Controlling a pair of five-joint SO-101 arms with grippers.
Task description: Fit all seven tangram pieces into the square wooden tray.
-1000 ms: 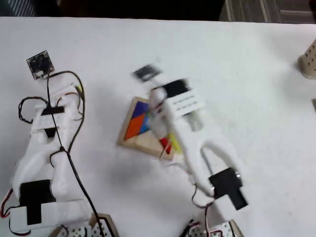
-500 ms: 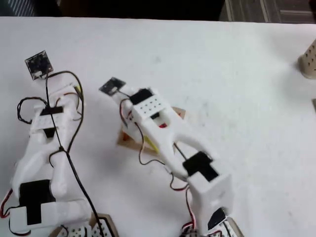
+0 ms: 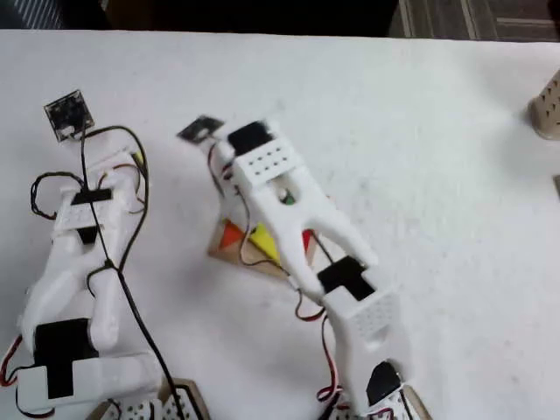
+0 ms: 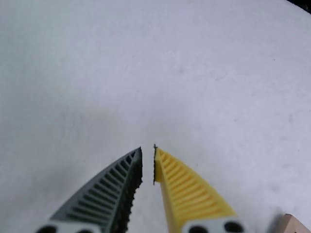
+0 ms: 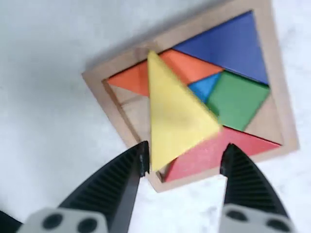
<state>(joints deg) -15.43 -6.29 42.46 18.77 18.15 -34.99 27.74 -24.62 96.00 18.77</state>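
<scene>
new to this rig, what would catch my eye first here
The yellow triangle stands out: it lies askew on top of the other pieces in the wooden tray, not seated. The right gripper hangs over it, jaws open either side. The left gripper sits apart over the white table, jaws nearly together.

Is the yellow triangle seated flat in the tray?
Not seated: the yellow triangle lies askew over the orange piece and red piece.

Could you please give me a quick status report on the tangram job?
Right gripper open over the wooden tray. Left gripper shut, empty, over the table. Yellow triangle askew across orange piece and red piece, not seated.
</scene>
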